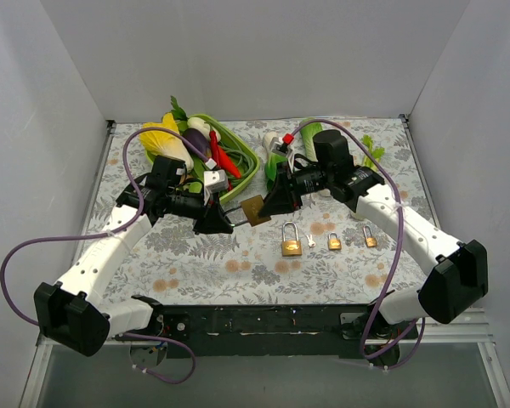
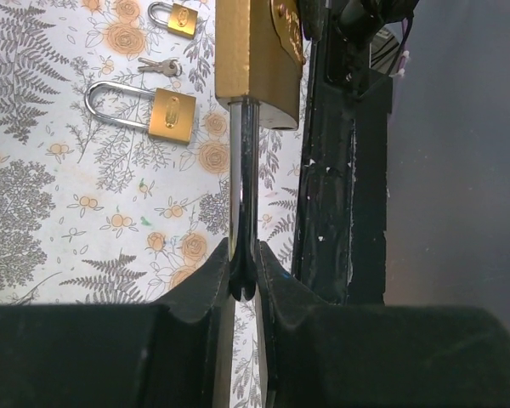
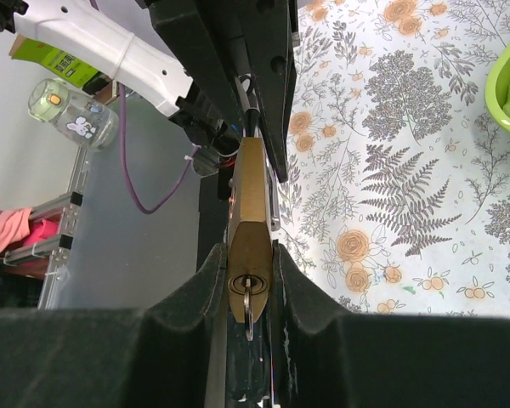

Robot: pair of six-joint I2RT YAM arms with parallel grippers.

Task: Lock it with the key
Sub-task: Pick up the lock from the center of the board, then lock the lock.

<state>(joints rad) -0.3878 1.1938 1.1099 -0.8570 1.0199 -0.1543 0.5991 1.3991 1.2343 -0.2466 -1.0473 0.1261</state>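
Note:
A large brass padlock hangs in mid-air between my two grippers above the table's middle. My left gripper is shut on its steel shackle, with the brass body beyond the fingertips. My right gripper is shut on the padlock body, fingers on both flat sides. A small silver key sits in the keyhole at the body's end, between the right fingers. In the wrist views the left gripper and the right gripper both show closed jaws.
Three smaller brass padlocks and a loose key bunch lie on the floral cloth in front. A green basket of toy vegetables and other toys stand behind the grippers. White walls enclose the table.

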